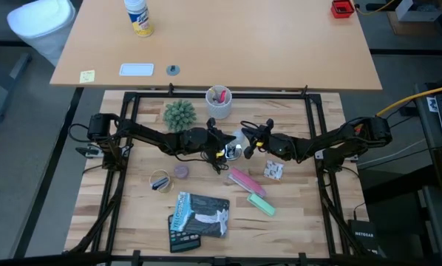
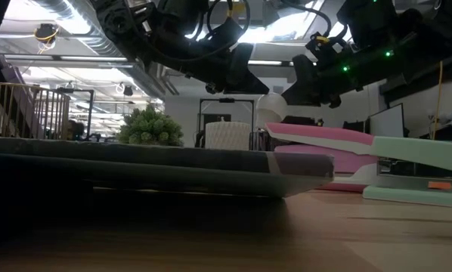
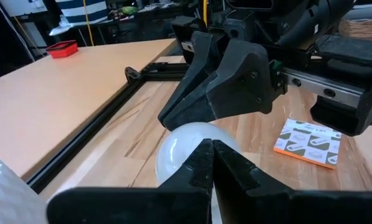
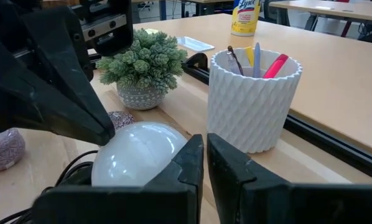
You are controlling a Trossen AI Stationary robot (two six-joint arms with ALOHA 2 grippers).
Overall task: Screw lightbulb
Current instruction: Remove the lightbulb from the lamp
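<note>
Overhead light fell even and bright on the surface — the low view sat dim, backlit by glaring ceiling lamps, foreground blurred.

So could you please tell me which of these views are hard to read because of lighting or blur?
Low view: backlit by bright ceiling lights, so the arms and the near dark slab are silhouettes, foreground wood blurred. High view: evenly lit. Right wrist view: soft glare on the lightbulb, the near right tool out of focus. Left wrist view: the left tool blurred too.
</note>
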